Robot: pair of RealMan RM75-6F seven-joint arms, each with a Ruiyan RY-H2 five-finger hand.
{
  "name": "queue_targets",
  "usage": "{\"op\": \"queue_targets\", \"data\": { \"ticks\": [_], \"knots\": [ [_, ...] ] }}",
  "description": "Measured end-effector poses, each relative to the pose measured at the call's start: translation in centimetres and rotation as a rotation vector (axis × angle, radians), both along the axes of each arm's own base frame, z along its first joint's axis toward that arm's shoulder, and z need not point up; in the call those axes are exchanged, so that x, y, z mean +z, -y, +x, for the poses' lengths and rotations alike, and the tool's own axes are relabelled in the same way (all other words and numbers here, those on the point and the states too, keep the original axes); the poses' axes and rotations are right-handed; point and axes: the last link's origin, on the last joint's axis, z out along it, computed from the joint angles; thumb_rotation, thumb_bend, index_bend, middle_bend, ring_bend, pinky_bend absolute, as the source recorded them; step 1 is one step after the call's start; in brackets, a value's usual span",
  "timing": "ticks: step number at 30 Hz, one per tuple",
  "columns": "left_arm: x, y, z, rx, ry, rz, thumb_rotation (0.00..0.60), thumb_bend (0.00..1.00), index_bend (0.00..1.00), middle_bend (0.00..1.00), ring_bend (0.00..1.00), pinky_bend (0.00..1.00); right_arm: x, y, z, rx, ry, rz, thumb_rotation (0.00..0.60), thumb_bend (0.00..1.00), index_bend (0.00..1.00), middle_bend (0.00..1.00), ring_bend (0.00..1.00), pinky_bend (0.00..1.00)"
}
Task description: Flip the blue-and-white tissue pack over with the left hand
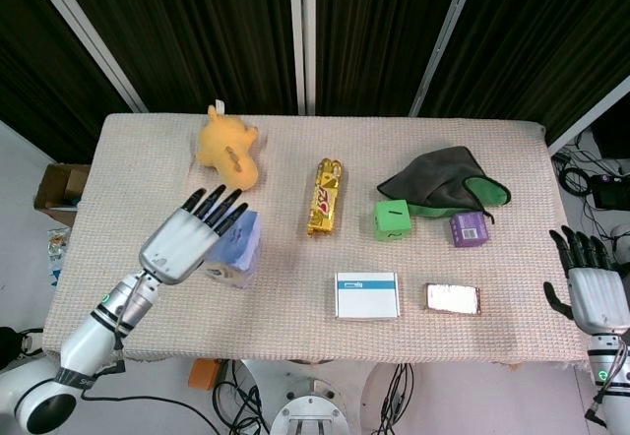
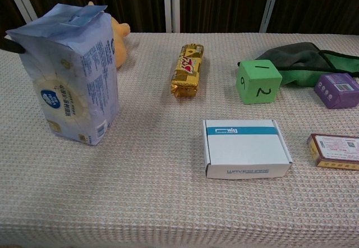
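Note:
The blue-and-white tissue pack [image 2: 70, 74] stands upright on a narrow side at the table's left, its printed face towards the chest camera. In the head view only its right part [image 1: 239, 250] shows, past my left hand [image 1: 190, 236]. That hand hovers over the pack with fingers spread and straight, gripping nothing. In the chest view one dark fingertip [image 2: 11, 44] shows at the left edge, beside the pack's upper corner. My right hand [image 1: 596, 292] hangs off the table's right edge, fingers apart and holding nothing.
A yellow plush toy [image 1: 228, 150] lies just behind the pack. A gold snack bar [image 1: 325, 196] sits mid-table, with a green cube [image 1: 393, 219], dark cloth [image 1: 443, 184] and purple box [image 1: 470, 228] to the right. A white box [image 1: 366, 295] and a small red box [image 1: 453, 299] lie near the front.

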Motion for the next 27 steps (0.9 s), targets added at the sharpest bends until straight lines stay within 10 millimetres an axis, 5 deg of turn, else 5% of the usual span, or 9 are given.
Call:
{"op": "queue_targets", "data": {
  "ticks": [16, 21, 27],
  "knots": [
    [-3.9, -2.2, 3.4, 0.097, -0.041, -0.192, 0.600, 0.00, 0.00, 0.03, 0.01, 0.19, -0.2, 0.2, -0.9, -0.023, 0.004, 0.009, 0.600, 0.29, 0.00, 0.00, 0.00, 0.00],
    [-4.5, -2.7, 3.3, 0.111, -0.041, -0.238, 0.600, 0.01, 0.01, 0.25, 0.01, 0.17, -0.2, 0.2, -1.0, -0.025, 0.000, 0.009, 0.600, 0.29, 0.00, 0.00, 0.00, 0.00],
    [-4.4, -3.1, 2.9, 0.130, -0.041, -0.228, 0.600, 0.20, 0.15, 0.55, 0.16, 0.17, -0.1, 0.2, -0.9, -0.033, -0.009, 0.011, 0.600, 0.29, 0.00, 0.00, 0.00, 0.00]
  ]
}}
